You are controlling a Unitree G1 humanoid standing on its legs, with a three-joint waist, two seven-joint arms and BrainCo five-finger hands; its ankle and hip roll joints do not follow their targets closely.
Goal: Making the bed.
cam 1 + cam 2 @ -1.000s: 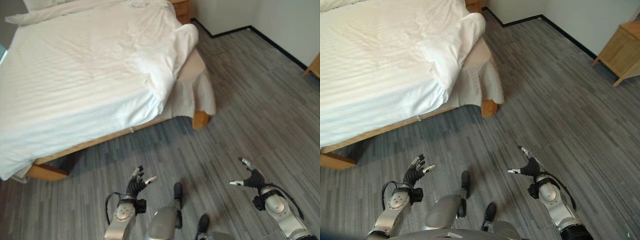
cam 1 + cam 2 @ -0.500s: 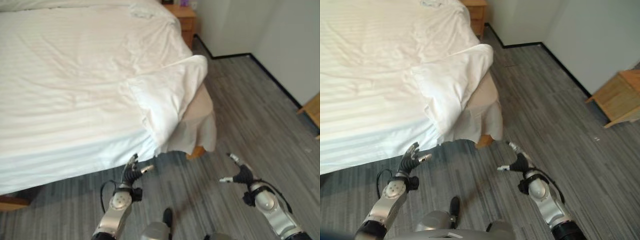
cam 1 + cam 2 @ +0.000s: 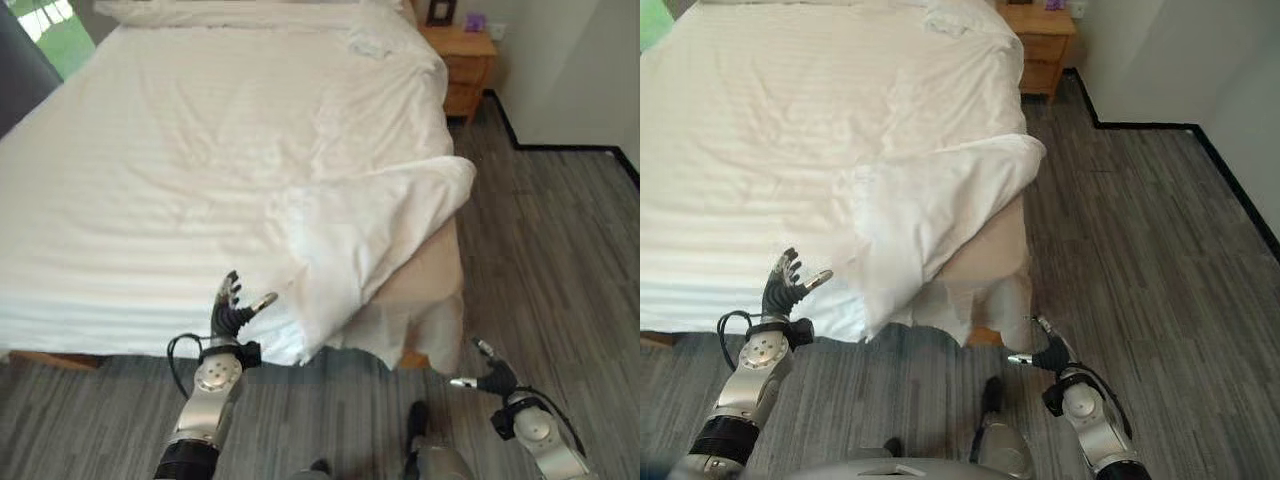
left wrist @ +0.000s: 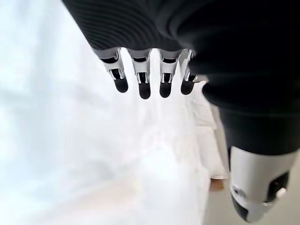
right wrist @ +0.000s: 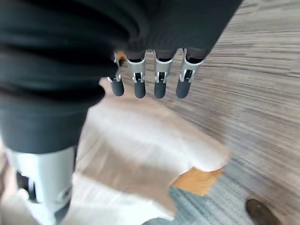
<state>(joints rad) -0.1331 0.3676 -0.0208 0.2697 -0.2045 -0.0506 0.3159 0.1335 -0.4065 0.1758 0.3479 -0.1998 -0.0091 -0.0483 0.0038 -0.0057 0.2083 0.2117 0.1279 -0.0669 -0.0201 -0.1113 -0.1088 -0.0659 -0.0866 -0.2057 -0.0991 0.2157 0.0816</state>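
Bed [image 3: 200, 150] cut off at left and top edges of the left eye view; far pillows barely showing. Folded-back duvet corner [image 3: 380, 230] hiding the mattress edge beneath. Wooden bed leg [image 5: 197, 180] mostly hidden under the beige bed skirt [image 3: 985, 275]. Small items on the nightstand [image 3: 465, 60] too small to identify. Right hand [image 3: 492, 377] low near the frame edge, forearm cut off.

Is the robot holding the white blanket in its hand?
No. The left hand is open with straight fingers near the white blanket, and the right hand is open over the floor.
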